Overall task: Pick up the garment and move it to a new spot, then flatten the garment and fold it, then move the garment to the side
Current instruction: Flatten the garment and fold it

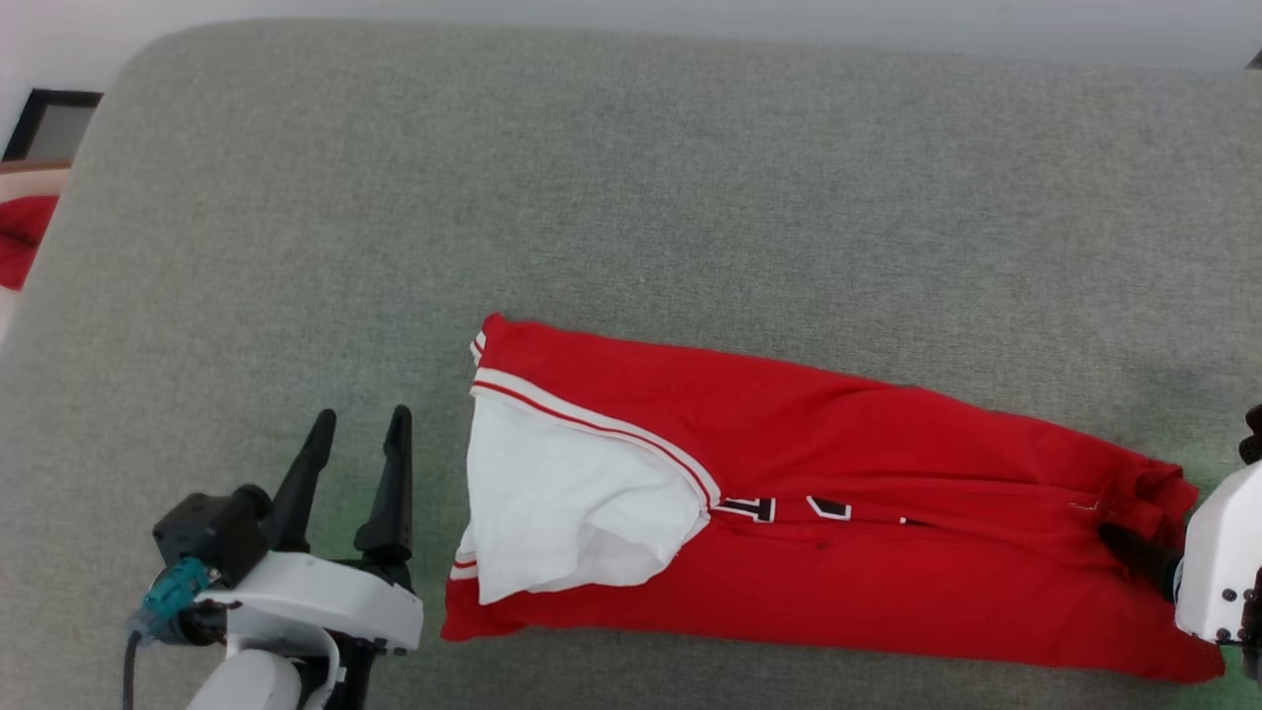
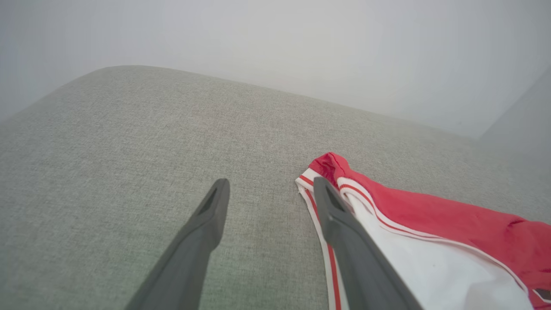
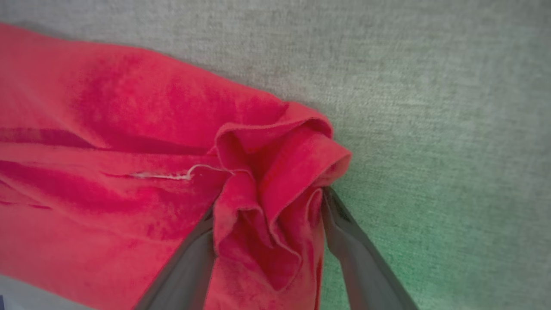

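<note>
Left gripper [image 1: 362, 422], seen from the head camera, stands wide open and holds nothing, its fingers pointing up and away over the grey cushion [image 1: 631, 197]. The garment [image 1: 887, 463] lies just off its right-hand finger, folded into a long narrow band, with the white sleeve [image 1: 562, 493] on the end nearest that finger. At the far end of the band the right gripper [image 1: 1139, 552] reaches in from the side, a dark finger on the crumpled hem and the pale wrist housing behind it

From the left wrist, the left gripper [image 2: 270, 183] hovers low and tilted forward. The striped trim of the garment [image 2: 430, 206] sits beside and partly under its right finger, with bare cushion ahead of the left one

From the right wrist, the right gripper [image 3: 269, 202] is spread wide with a bunch of the garment [image 3: 129, 129] rising between its fingers and touching both inner faces. It is not squeezing, as far as this close, soft picture lets me judge

The step looks like the crosswise fold. To do it well, the right gripper should push a little deeper before closing so that every layer of the bunch is caught, then lift low and carry the hem toward the sleeve end. The left gripper would do best to shift onto the sleeve and pin it, so the band does not drag
</note>
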`<state>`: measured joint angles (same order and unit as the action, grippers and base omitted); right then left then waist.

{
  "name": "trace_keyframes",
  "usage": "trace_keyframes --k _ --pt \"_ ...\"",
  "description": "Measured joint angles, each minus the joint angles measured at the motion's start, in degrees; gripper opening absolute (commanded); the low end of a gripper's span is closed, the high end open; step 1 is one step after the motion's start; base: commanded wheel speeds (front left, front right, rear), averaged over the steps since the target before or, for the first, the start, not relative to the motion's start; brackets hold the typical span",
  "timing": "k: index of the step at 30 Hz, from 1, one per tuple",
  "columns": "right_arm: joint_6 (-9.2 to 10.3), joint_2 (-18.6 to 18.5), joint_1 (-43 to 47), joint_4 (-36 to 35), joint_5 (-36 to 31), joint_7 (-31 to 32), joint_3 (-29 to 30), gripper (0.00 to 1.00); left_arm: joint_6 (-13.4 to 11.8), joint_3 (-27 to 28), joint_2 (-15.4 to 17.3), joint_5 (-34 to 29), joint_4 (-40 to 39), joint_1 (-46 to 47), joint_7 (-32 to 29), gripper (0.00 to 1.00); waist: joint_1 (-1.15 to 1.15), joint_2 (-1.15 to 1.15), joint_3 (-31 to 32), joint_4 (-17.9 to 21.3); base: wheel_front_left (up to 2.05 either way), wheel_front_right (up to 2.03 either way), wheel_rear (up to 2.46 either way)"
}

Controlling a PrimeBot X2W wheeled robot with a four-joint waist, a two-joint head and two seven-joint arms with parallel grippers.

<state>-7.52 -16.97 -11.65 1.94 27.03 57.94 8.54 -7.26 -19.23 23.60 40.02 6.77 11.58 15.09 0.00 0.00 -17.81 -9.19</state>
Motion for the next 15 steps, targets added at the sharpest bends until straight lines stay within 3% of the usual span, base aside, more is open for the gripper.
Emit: trace_keyframes --k 5,8,15 --pt "0.00 0.35 -0.87 0.38 -0.75 2.66 0.74 1.00 2.30 2.49 -2.36 -2.29 1.05 -0.41 0.00 1.00 0.00 0.00 -0.89 -0.76 0.00 0.00 0.00" --pt "0.00 0.51 -1.33 0.43 -1.11 4.11 1.05 0.00 3.33 3.78 -3.74 -3.12 1.46 -0.62 0.00 1.00 0.00 0.00 -0.92 -0.97 0.00 0.00 0.00" --pt "0.00 1.85 -1.55 0.57 -0.71 4.82 1.78 0.00 5.28 6.42 -6.23 -4.60 2.68 -1.47 0.00 1.00 0.00 0.00 -0.41 -0.92 0.00 0.00 0.00"
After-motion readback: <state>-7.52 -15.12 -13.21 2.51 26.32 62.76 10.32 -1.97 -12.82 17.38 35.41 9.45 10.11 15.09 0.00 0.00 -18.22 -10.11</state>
